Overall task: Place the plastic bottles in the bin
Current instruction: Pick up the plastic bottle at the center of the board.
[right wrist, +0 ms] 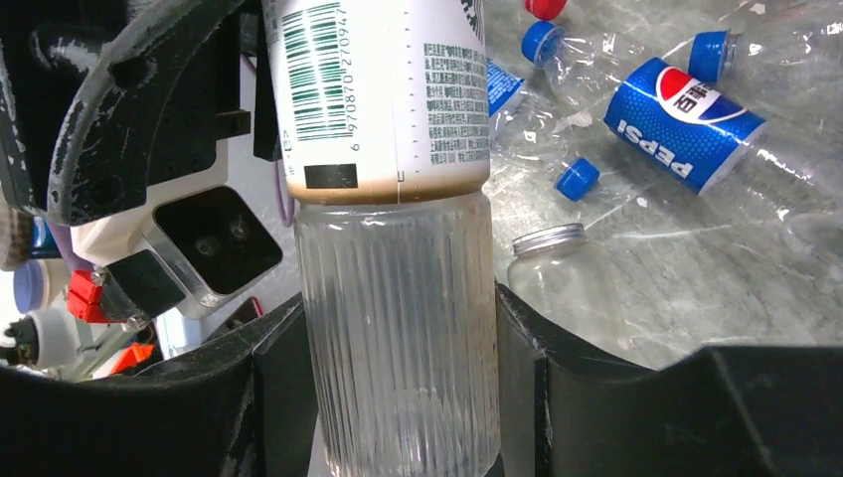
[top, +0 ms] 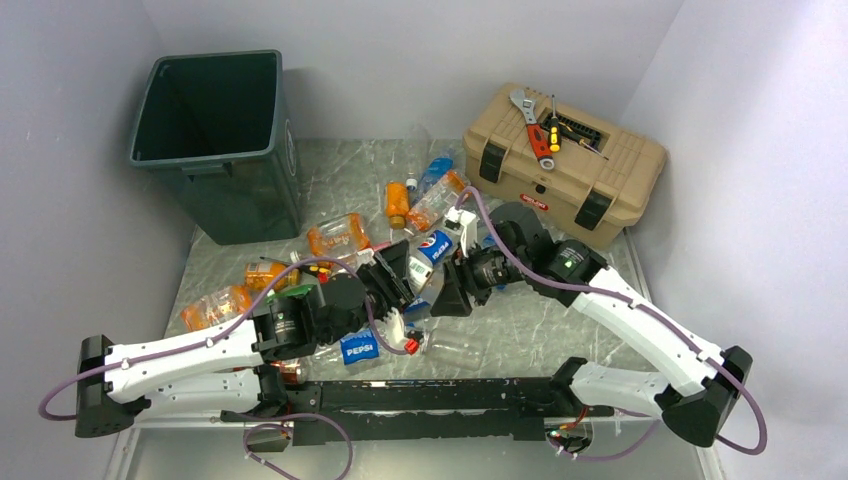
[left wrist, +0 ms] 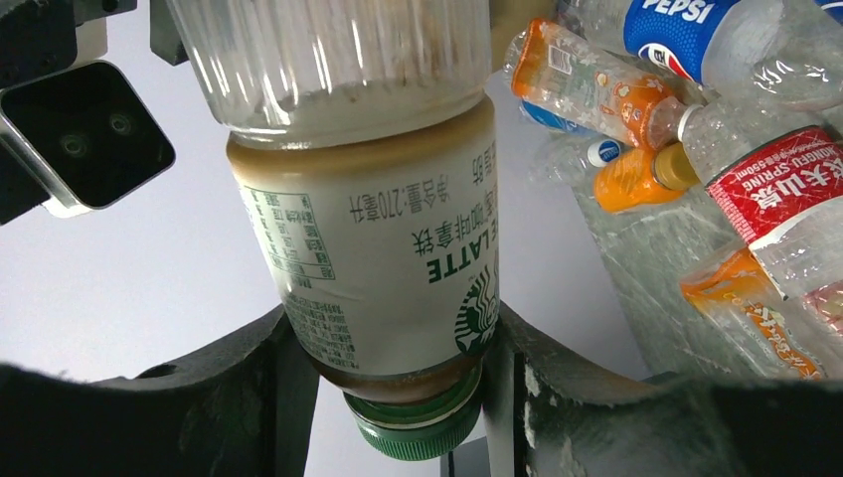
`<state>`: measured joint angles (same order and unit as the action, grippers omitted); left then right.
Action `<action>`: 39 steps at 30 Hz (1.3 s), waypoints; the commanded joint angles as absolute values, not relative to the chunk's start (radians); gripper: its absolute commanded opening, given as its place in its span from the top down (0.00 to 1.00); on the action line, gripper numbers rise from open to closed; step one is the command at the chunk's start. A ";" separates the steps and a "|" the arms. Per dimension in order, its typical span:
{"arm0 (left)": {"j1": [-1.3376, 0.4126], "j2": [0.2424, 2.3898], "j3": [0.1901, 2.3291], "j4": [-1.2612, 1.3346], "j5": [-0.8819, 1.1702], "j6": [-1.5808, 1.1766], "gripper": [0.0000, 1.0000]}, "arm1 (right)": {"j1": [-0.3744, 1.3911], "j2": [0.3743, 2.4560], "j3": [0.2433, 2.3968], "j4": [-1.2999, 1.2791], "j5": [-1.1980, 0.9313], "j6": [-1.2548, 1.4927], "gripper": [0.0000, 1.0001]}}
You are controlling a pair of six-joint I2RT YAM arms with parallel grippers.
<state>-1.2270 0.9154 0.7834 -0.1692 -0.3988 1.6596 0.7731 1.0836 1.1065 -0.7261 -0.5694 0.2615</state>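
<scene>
Clear ribbed plastic bottle, white latte label: left claw clamps label end, right claw clamps ribbed base. Dark rectangular plastic bin, 10 o'clock.

Left arm, right arm: white shells, black joints, looping purple cables (green light on right).

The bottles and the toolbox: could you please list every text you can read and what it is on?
"LATTE", upside down: the held bottle.
"PEPSI": the blue-labelled bottle.
"NONGFU SPRING": the red-labelled bottle.
"6 970870 270947": the held bottle's barcode.
Its fine print and the toolbox badge: too small to read.
</scene>
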 commanded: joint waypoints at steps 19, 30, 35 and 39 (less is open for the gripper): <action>-1.233 0.826 0.940 -0.067 -0.396 0.249 0.01 | 0.773 0.488 0.662 -0.028 -0.039 0.338 0.70; -1.218 0.905 0.955 0.173 -0.244 -0.342 0.01 | 0.773 0.539 0.417 0.491 -0.181 0.530 0.71; -1.122 0.950 0.991 0.158 -0.230 -0.547 0.00 | 0.775 0.596 0.402 0.588 -0.235 0.555 0.72; -1.017 0.951 0.951 0.200 -0.192 -0.725 0.00 | 0.778 0.597 0.379 0.655 -0.235 0.570 0.72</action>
